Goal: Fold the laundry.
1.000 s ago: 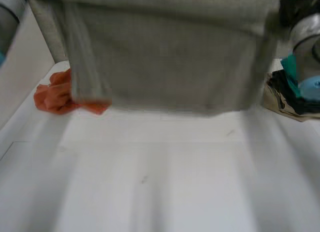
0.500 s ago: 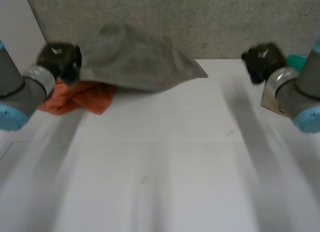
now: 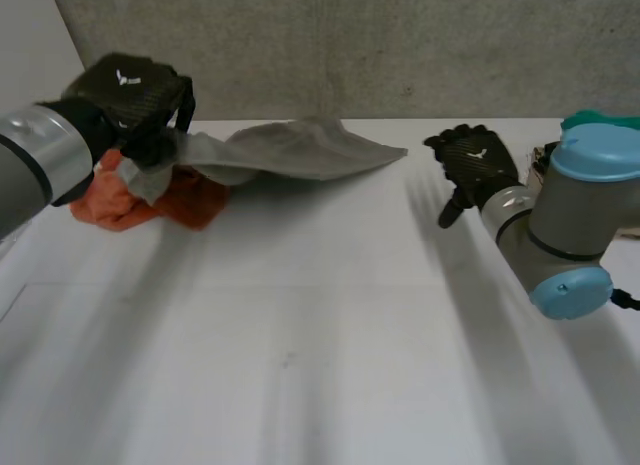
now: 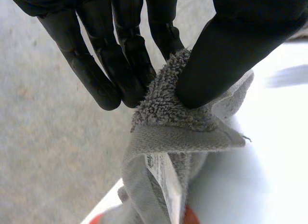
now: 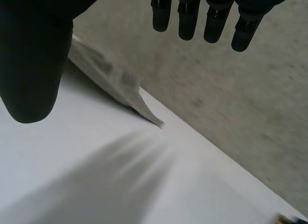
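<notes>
Towel (image 3: 300,150) sprawls on the bench (image 3: 320,335), my left hand (image 3: 130,90) pinching one end, my right hand (image 3: 472,163) spread, empty; no fold made yet.

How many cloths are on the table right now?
At least 5: a grey towel pinched by the left hand, an orange cloth partly under it, and a stack of green, black and tan cloths at the right edge. More may hide behind the right arm.

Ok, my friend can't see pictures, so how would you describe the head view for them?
The robot's left hand pinches one end of a grey towel that trails along the far side of the white table. A bunched orange cloth lies by that hand, and the right hand is open and empty, apart from the towel.
</notes>
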You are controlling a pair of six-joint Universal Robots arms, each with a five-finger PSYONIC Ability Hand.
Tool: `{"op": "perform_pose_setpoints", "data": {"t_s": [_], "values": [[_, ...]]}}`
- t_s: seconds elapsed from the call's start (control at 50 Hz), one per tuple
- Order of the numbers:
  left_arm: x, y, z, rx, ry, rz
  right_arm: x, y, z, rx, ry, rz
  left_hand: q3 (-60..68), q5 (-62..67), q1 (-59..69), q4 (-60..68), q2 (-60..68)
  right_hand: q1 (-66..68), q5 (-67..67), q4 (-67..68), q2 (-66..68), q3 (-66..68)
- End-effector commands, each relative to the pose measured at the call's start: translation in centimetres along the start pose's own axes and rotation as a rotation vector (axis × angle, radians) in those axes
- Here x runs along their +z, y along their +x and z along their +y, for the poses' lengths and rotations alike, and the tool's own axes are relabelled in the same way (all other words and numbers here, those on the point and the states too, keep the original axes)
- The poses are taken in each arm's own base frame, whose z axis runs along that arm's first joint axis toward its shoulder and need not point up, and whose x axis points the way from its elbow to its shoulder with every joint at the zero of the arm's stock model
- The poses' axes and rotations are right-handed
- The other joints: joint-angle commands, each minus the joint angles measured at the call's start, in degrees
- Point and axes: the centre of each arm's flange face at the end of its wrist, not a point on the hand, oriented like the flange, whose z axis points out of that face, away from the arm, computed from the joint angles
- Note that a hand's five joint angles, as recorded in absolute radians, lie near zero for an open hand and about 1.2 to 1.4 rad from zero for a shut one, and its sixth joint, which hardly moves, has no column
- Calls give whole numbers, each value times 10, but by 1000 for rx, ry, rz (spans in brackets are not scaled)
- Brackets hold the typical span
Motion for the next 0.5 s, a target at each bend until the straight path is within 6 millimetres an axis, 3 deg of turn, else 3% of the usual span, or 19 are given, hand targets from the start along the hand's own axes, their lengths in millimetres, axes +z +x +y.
{"op": "perform_pose_setpoints", "data": {"t_s": [0.02,0.24,0.34,0.42,0.5], "values": [[-28,7,-45,35,98,3,3,-30,4,141,9,-108,118,125,139,114,113,-30,-28,-23,-20,-20],[-73,26,-104,58,233,25,21,-70,19,265,13,-161,118,125,139,114,113,-30,-28,-23,-20,-20],[-94,30,-127,55,298,21,26,-86,39,274,-24,-160,118,125,139,114,113,-30,-28,-23,-20,-20],[-103,26,-140,36,339,-7,23,-97,51,292,-61,-171,118,125,139,114,113,-30,-28,-23,-20,-20],[-103,21,-145,22,349,-35,19,-91,47,317,-75,-150,118,125,139,114,113,-30,-28,-23,-20,-20]]}}
